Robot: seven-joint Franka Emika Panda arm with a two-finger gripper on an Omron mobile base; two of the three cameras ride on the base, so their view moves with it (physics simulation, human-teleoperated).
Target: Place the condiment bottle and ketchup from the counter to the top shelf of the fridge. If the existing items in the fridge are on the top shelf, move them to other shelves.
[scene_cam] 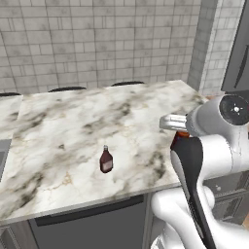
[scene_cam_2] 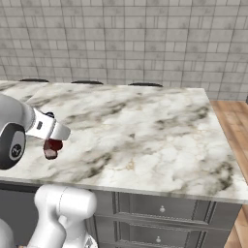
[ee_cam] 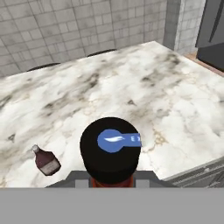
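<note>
My gripper (ee_cam: pixel 111 178) is shut on the ketchup (ee_cam: pixel 111 148), a red bottle whose black cap with a blue label faces the hand camera. From the base it hangs above the counter's (scene_cam: pixel 63 126) front right part, with the ketchup's (scene_cam: pixel 182 134) red body peeking below the hand (scene_cam: pixel 172 121). From the right, the ketchup (scene_cam_2: pixel 53 144) shows under my gripper (scene_cam_2: pixel 51 131). The condiment bottle (scene_cam: pixel 106 159), small and dark brown with a pale label, stands upright on the marble, left of the hand, also condiment bottle (ee_cam: pixel 46 162). The fridge's inside, its top shelf and the existing items are out of view.
The dark fridge (scene_cam: pixel 238 53) side stands at the far right beyond the counter's end, also fridge (ee_cam: pixel 212 30). A grey tiled wall (scene_cam: pixel 97 44) backs the counter. Drawers (scene_cam_2: pixel 162 208) sit under its front edge. Wooden floor (scene_cam_2: pixel 235 121) lies to the right.
</note>
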